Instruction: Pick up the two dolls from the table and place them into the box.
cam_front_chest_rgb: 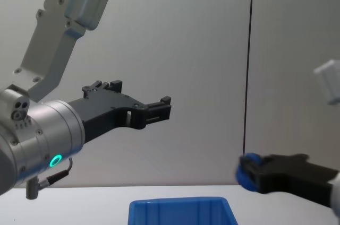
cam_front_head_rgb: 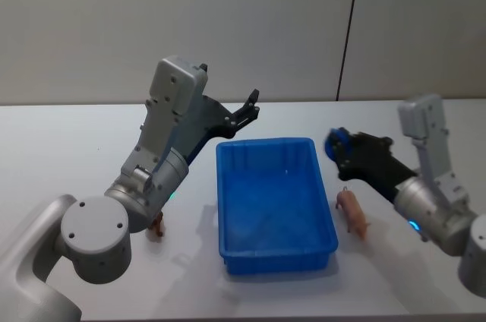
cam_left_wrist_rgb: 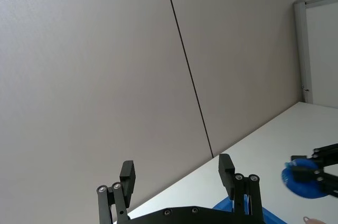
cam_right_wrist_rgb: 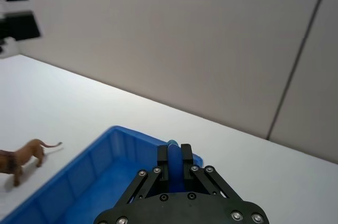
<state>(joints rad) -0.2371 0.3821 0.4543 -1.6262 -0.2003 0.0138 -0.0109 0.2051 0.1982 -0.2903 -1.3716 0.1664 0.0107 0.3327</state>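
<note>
The blue box (cam_front_head_rgb: 319, 185) stands in the middle of the table (cam_front_head_rgb: 68, 147). An orange-brown four-legged doll (cam_front_head_rgb: 157, 225) stands left of it, partly hidden behind my left arm; it also appears in the right wrist view as the brown doll (cam_right_wrist_rgb: 26, 154) beside the box (cam_right_wrist_rgb: 100, 171). A pink animal doll (cam_front_head_rgb: 352, 212) lies just right of the box. My left gripper (cam_front_head_rgb: 249, 108) is raised above the box's far left corner, open and empty. My right gripper (cam_front_head_rgb: 336, 147) hovers by the box's far right corner, above the pink doll, shut on a small blue round thing (cam_left_wrist_rgb: 302, 177).
A pale wall with a dark vertical seam (cam_front_head_rgb: 348, 33) stands behind the table. Bare tabletop stretches on the far left and along the front edge (cam_front_head_rgb: 304, 299).
</note>
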